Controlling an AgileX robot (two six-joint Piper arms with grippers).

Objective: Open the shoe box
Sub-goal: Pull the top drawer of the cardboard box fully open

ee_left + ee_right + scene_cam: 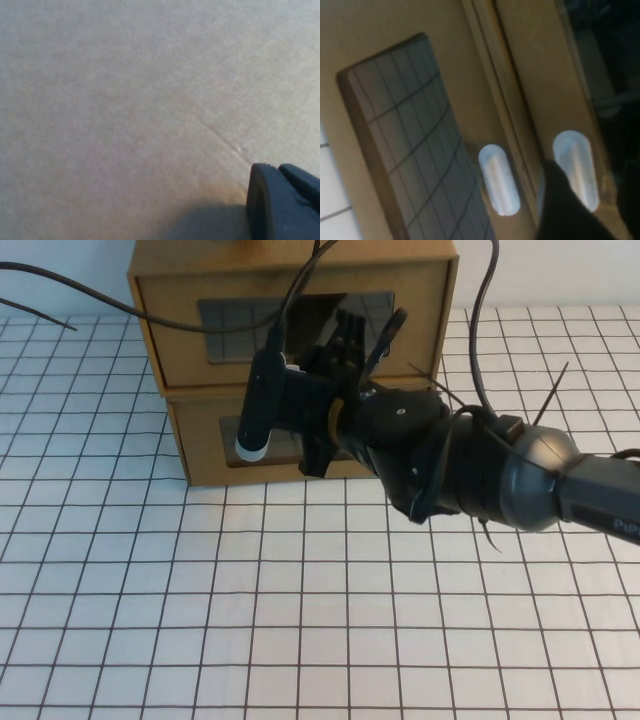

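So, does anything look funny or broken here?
Nothing much. The two stacked brown cardboard shoe boxes sit straight, with no damage showing. The right gripper is at their front, fingers open. The left gripper is close against plain cardboard, which has one faint crease.

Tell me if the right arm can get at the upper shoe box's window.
Probably yes: the right tool, open, sits at the front of the upper shoe box, by its window, with nothing between. The left tool is close to plain cardboard, outside the high view, apparently not blocking.
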